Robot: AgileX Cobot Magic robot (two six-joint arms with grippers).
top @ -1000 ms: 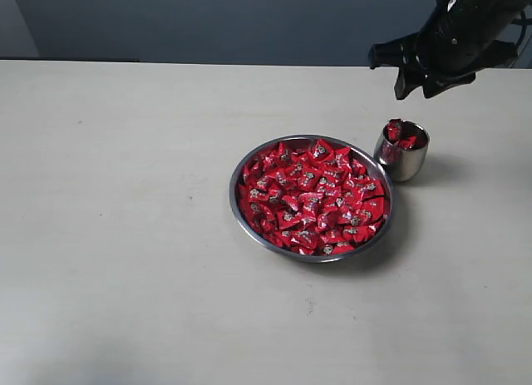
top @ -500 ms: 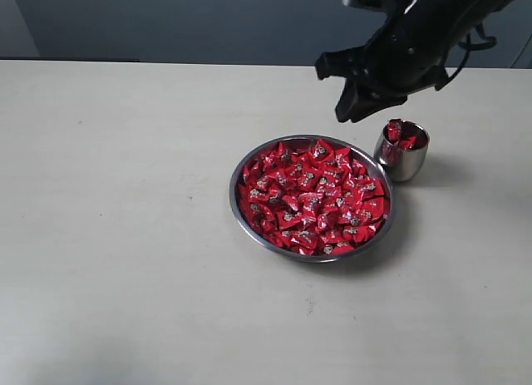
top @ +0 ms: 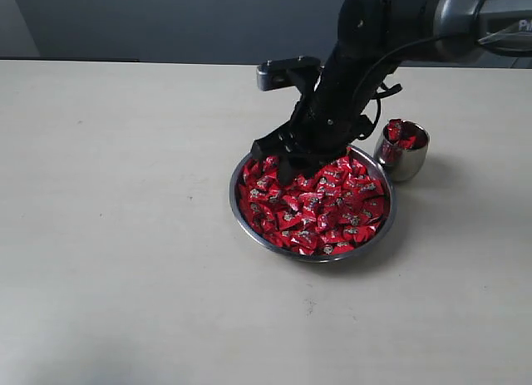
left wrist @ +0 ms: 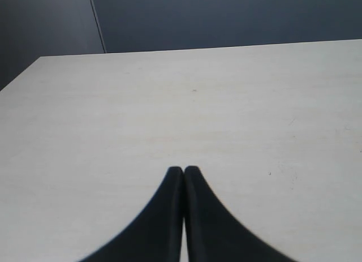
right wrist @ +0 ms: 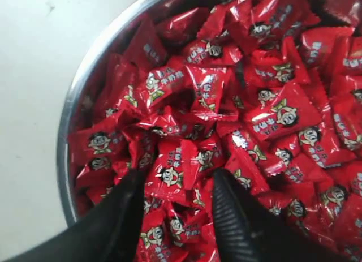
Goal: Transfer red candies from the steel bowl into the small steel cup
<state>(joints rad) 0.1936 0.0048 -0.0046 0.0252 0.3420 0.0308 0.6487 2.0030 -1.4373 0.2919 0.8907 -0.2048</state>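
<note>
The right end effector (top: 287, 162) is coming down above the back left of the bowl (top: 317, 257) as the exterior view shows it. Its fingers (right wrist: 127, 211) are spread apart and still above the red candies (top: 328, 209), with nothing between them. The cup (top: 404, 162) stands just beside the bowl's right rim on the table (top: 125, 235) and holds a few candies. The left end effector (left wrist: 184, 172) hangs over the table, fingers pressed together, holding nothing.
</note>
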